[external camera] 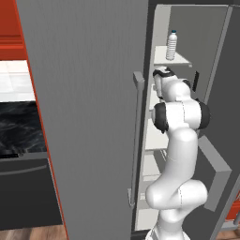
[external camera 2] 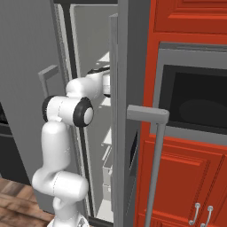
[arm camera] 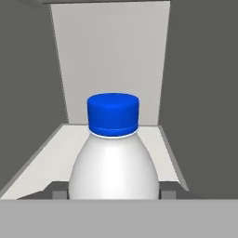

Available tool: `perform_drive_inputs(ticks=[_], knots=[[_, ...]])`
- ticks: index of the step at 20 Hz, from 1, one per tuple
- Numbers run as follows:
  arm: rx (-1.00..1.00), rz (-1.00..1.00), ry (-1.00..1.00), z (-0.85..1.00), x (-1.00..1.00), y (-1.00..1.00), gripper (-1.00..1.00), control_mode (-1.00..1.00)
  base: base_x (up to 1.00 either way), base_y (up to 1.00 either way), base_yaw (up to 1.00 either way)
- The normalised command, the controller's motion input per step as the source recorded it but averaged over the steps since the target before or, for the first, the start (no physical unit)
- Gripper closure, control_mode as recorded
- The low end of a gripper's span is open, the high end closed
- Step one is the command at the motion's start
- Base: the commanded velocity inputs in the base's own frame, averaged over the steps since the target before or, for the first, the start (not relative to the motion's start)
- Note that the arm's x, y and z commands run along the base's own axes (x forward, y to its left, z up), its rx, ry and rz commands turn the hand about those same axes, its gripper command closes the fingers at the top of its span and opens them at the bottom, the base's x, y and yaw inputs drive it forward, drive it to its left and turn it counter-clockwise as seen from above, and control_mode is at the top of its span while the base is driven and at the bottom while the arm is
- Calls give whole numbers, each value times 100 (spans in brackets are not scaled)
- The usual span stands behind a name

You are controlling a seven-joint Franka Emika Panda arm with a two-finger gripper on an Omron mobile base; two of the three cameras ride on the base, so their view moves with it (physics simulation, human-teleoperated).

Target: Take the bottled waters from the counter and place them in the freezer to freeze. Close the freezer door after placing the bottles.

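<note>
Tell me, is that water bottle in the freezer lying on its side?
No: in the left base view the bottle stands upright on a white shelf of the freezer, cap on top.

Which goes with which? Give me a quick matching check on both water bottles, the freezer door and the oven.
1. upright water bottle
2. close-up water bottle
3. freezer door
4. oven

A. in front of the tool
B. swung open
C. standing on an upper freezer shelf
D. built into the red cabinets

Pairs: 1-C, 2-A, 3-B, 4-D
</note>
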Motion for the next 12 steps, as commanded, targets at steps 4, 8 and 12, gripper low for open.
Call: perform_drive_inputs(ticks=[4,8,12], knots=[[0,0,-1,0,-2,0,-100,-100,0,0,0],[0,0,-5,0,-14,0,-100,-100,0,0,0],[-1,0,-11,6,-22,0,-100,-100,0,0,0]])
